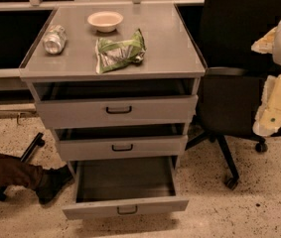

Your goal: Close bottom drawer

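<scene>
Speckled floor (259,197) lies under a grey cabinet (170,38) whose top bears a bowl (105,20), a can (54,38) and a green bag (120,51). The bottom drawer (125,208) is pulled far out, showing only its dark floor. The gripper (279,100) hangs at the right edge beside a chair (229,103); I cannot tell its spread.

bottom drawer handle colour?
Black handle, camera view; gripper at right edge.

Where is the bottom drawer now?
The bottom drawer is lower centre of the camera view, pulled out beneath the middle drawer; the gripper is at the right edge, beside the chair.
</scene>
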Controlling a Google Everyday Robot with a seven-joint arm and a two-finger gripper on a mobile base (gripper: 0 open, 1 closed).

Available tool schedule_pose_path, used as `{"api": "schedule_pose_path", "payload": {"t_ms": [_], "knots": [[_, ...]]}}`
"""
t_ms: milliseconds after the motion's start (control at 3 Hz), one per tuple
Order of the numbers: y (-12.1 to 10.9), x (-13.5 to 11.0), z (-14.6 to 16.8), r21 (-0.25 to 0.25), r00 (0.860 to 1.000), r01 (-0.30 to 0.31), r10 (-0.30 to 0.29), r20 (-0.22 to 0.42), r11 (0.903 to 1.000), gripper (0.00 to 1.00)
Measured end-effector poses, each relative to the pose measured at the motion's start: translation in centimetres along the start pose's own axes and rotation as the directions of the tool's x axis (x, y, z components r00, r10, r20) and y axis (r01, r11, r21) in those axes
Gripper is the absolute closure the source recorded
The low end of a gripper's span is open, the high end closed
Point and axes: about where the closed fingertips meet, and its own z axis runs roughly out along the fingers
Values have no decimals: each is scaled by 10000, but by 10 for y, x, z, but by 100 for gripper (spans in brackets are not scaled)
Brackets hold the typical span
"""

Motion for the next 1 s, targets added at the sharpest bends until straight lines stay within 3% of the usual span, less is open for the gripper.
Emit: {"api": "schedule_pose_path", "payload": {"t_ms": [333, 667, 1000], "knots": [[0, 0, 0, 0, 10000, 0, 0, 0, 10000, 0], [15, 7, 40, -576, 10000, -17, 20, 55, 9983, 0], [47, 26, 141, -1889, 9979, -194, 306, 566, 9818, 0]]}}
